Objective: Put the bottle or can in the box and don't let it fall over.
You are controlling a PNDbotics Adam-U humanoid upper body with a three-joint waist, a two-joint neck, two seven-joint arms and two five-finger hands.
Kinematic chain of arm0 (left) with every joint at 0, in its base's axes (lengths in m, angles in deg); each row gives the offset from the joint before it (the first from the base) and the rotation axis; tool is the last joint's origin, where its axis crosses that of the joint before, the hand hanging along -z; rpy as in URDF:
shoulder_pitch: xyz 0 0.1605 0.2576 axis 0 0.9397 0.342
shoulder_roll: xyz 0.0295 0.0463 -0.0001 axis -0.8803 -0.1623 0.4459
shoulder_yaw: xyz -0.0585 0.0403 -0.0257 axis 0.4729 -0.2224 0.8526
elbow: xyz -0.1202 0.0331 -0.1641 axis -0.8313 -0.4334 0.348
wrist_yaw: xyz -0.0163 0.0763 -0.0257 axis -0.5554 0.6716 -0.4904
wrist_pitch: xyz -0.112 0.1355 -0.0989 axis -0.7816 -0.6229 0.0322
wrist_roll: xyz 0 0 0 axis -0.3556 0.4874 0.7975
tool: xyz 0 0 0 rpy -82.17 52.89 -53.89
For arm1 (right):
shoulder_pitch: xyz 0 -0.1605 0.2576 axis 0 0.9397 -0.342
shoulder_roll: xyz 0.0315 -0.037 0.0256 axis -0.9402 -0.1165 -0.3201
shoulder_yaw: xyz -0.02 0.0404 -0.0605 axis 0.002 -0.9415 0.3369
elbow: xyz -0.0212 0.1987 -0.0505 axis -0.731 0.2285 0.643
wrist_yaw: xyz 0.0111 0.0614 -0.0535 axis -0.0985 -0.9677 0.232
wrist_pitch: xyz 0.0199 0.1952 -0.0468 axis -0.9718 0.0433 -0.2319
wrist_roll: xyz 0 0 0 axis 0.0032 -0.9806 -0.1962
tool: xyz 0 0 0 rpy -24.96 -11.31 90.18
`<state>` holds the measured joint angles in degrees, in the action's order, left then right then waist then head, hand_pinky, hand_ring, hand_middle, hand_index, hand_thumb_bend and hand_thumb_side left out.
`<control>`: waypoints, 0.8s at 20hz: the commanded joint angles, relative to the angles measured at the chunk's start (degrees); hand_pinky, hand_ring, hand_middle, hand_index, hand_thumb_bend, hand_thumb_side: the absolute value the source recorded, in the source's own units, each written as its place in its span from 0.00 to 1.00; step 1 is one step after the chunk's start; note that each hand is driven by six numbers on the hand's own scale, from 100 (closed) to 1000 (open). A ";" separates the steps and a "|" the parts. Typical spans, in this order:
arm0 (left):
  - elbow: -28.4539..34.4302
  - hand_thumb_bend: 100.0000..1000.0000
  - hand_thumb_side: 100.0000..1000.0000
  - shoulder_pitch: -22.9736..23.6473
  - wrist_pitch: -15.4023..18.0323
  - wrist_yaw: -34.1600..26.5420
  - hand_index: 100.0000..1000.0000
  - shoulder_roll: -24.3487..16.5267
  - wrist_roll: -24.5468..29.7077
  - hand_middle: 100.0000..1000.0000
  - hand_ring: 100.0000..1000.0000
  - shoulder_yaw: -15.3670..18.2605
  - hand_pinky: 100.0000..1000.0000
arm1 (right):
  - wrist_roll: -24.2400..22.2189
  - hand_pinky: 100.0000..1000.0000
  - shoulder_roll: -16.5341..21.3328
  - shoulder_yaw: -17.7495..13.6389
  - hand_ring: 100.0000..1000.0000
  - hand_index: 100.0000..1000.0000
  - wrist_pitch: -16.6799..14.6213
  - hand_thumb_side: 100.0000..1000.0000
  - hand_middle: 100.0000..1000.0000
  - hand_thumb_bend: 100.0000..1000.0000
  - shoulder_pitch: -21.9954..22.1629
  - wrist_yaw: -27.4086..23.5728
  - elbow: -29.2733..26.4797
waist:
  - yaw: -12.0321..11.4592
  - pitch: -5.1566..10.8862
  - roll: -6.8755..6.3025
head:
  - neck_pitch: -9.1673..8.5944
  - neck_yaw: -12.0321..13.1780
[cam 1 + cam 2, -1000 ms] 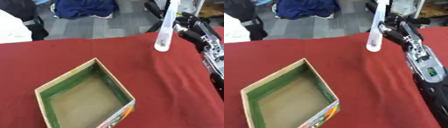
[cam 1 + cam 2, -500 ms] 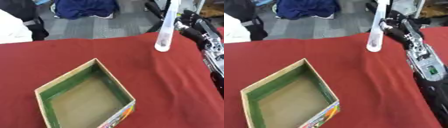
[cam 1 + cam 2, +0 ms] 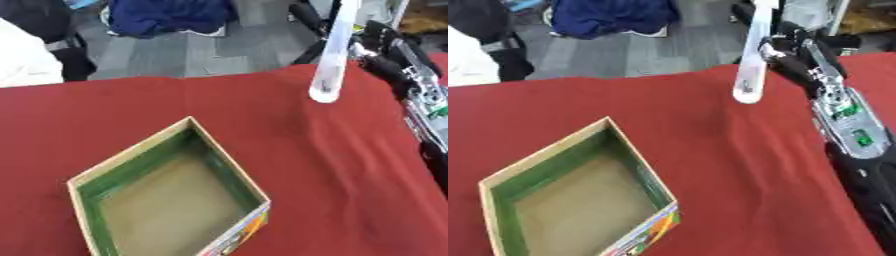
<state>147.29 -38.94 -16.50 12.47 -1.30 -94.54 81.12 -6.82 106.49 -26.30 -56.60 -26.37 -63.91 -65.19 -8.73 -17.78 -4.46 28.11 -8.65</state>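
Your right hand (image 3: 791,47) curled round tall white bottle (image 3: 332,57), held upright above red table (image 3: 350,165), far right. Open box (image 3: 166,195) well apart, near left. Bottle top cut off; left hand unseen.

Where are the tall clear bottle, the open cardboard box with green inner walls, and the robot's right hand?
Tall clear bottle (image 3: 330,65): left eye view, mid-body.
Open cardboard box with green inner walls (image 3: 223,172): left eye view, right inner wall.
Right hand (image 3: 791,47): right eye view, fingers curled beside the bottle.
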 commanded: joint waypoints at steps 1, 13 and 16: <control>1.19 0.02 0.85 -0.43 0.19 -0.18 0.74 -0.78 0.18 0.83 0.95 0.04 0.69 | -0.30 1.00 2.60 -0.13 1.00 1.00 -0.74 0.35 1.00 0.00 -1.58 -0.03 0.93 | -0.15 0.73 0.15 | -0.82 -0.29; 1.19 0.02 0.85 -0.76 0.26 -0.23 0.74 -0.73 0.50 0.83 0.95 -0.10 0.69 | -2.08 1.00 4.12 0.38 1.00 1.00 -2.39 0.41 0.99 0.00 -2.50 -5.21 2.63 | -0.79 0.24 0.27 | -1.52 -1.12; 1.19 0.02 0.85 -0.85 0.28 -0.24 0.74 -0.73 0.57 0.84 0.95 -0.13 0.69 | -2.45 1.00 4.15 0.43 1.00 1.00 -2.92 0.43 0.99 0.00 -2.79 -5.97 2.63 | -0.87 0.13 0.28 | -1.68 -1.22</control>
<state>147.29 -39.41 -16.34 12.44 -1.30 -94.20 80.80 -9.15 108.50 -25.60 -59.12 -27.97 -69.33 -62.09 -9.49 -18.56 -4.40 27.36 -9.73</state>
